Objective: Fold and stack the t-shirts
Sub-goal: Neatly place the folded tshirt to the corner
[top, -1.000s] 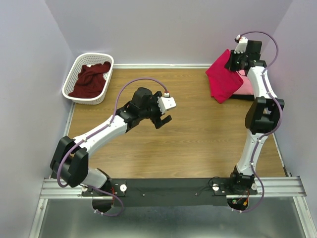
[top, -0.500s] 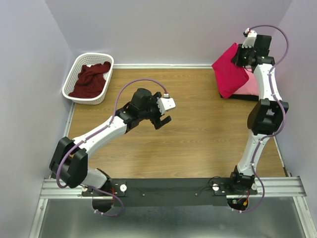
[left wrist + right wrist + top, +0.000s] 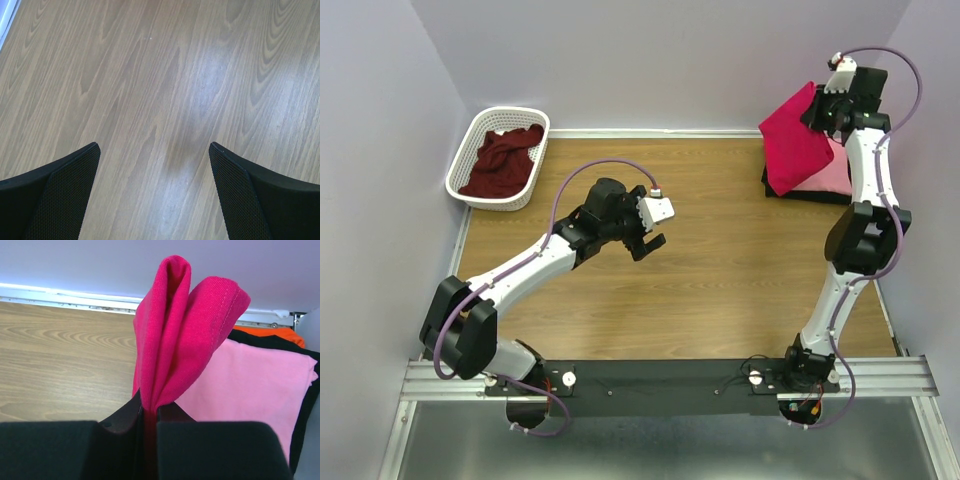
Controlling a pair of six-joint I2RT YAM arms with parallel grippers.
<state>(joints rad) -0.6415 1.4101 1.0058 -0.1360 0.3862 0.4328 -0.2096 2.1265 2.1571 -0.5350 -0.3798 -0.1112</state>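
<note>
Inside the right pincer (image 3: 149, 412), hot-pink t-shirt (image 3: 175, 330) in two rounded folds

The left gripper (image 3: 154, 150) hangs above a wooden table (image 3: 150, 75) with its jaws spread wide and nothing between them. Only the two black fingers (image 3: 62, 197) show, one rising from each lower corner of the view, their inner faces covered in a fine mesh texture and their tips angled toward each other. Between the fingers and ahead of them lies bare light-brown board, its grain running in long streaks and loops away from the gripper. A faint soft shadow (image 3: 175, 150) sits on the wood just ahead of the gap between the tips. Far ahead of the gripper and off to one side, a thin pale strip (image 3: 6, 15) cuts the corner of the view
</note>
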